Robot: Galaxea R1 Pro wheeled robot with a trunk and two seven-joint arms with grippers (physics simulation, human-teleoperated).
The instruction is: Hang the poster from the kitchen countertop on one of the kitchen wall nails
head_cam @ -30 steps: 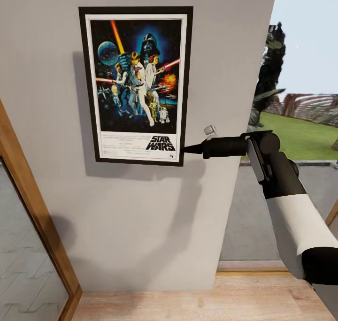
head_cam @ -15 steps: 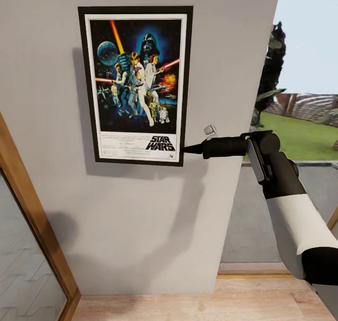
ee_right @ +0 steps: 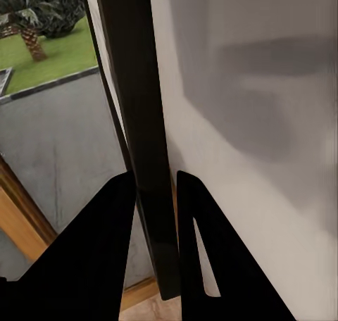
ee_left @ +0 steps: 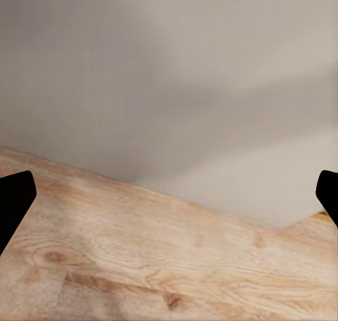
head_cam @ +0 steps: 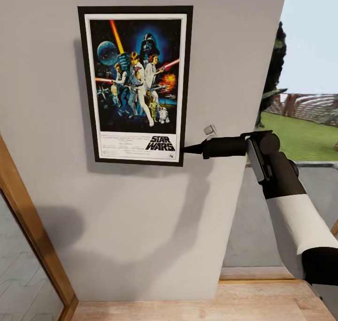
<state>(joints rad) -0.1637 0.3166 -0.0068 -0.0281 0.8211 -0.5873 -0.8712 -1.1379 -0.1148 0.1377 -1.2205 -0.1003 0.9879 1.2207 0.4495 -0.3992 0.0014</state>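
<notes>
1. We see the poster [head_cam: 136, 85] in the upper left of the head view, upright and a little in front of the grey wall [head_cam: 141, 227]; its black frame and white border are square to the picture, the "STAR WARS" logo at its lower edge; it is off the worktop and up at hanging height.
2. We judge the task far along: the pick-up is done and the poster is held in front of the wall; what remains, as we read it, is to settle it on a nail and let go; we cannot see any nail, so whether it already bears the frame we cannot tell.
3. The right end effector [head_cam: 187, 148] reaches in from the right of the head view and meets the frame's lower right corner; in the right wrist view its two dark fingers [ee_right: 105, 243] sit on either side of the frame's thin black edge [ee_right: 144, 159], close together and clamped on it.
4. The left end effector [ee_left: 169, 201] points at the light wood floor [ee_left: 141, 265] and the foot of the wall; its fingertips stand at the opposite edges of the left wrist view, wide apart, with nothing between them.
5. Outward, a wooden door frame [head_cam: 28, 227] runs along the left of the head view; grass and trees show at the right.
</notes>
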